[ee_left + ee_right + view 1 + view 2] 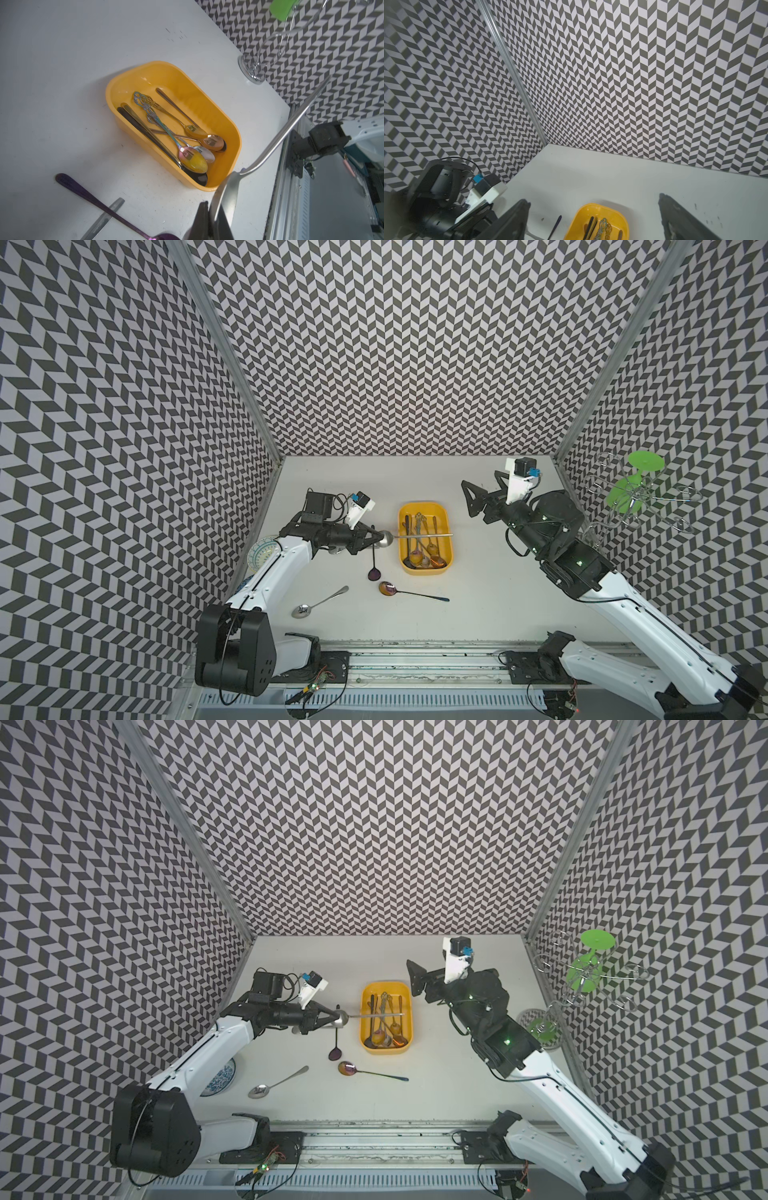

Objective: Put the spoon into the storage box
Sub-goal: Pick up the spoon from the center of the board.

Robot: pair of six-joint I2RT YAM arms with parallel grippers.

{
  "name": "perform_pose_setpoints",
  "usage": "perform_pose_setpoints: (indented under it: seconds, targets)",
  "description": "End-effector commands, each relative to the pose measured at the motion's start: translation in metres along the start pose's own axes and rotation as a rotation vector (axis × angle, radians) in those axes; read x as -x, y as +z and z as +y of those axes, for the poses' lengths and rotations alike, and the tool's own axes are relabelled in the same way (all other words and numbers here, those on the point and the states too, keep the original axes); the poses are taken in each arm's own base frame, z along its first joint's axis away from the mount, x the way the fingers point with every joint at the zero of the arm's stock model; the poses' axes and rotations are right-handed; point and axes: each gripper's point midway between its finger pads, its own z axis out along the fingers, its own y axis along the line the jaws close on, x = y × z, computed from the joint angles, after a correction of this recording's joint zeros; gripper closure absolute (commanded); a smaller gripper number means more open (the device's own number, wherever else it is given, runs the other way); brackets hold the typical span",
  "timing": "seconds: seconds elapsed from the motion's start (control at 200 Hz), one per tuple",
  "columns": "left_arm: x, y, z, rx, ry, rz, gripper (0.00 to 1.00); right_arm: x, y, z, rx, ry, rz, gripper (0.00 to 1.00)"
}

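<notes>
Nearest the front of the white worktop (507, 585), 4 spoons lie loose: two plain silver metal spoons (322, 600), a rainbow-bowled spoon with a dark handle (415, 593), and a dark purple metal spoon (373, 556). Beyond them, the left end effector (376, 537) is clamped on the bowl of a long-handled silver spoon (424, 535), whose handle reaches out above the shallow yellow plastic storage box (426, 571), already holding several spoons. Farthest back, the right end effector (469, 499) hangs empty, jaws wide. Judged from this, the held spoon needs lowering and releasing; 4 more wait.
</notes>
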Motion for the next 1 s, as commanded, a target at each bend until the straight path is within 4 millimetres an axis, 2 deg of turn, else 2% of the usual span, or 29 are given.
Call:
perform_pose_setpoints:
  seconds: [0.0,0.07,0.22,0.346,0.461,0.706,0.846,0.996]
  targets:
    - [0.046,-0.022,-0.006,-0.042,-0.067,-0.172,1.00,0.023,0.004,0.025,0.123,0.135,-0.066,0.03]
    - [0.055,-0.031,0.002,-0.029,-0.141,-0.235,1.00,0.023,0.006,0.034,0.179,0.200,-0.065,0.04]
    - [0.060,-0.040,0.011,-0.083,-0.322,-0.331,1.00,0.016,0.014,0.052,0.269,0.314,-0.048,0.05]
    - [0.059,-0.049,0.021,-0.092,-0.454,-0.405,1.00,0.012,0.018,0.068,0.336,0.379,-0.048,0.06]
    - [0.054,-0.052,0.021,-0.155,-0.555,-0.455,1.00,0.005,0.027,0.079,0.369,0.439,-0.030,0.06]
    - [0.050,-0.055,0.025,-0.165,-0.693,-0.493,1.00,-0.025,0.053,0.105,0.450,0.516,0.065,0.10]
    - [0.051,-0.057,0.020,-0.179,-0.690,-0.518,1.00,-0.044,0.069,0.122,0.490,0.520,0.128,0.12]
    - [0.052,-0.057,0.019,-0.184,-0.701,-0.512,1.00,-0.060,0.087,0.131,0.508,0.545,0.171,0.15]
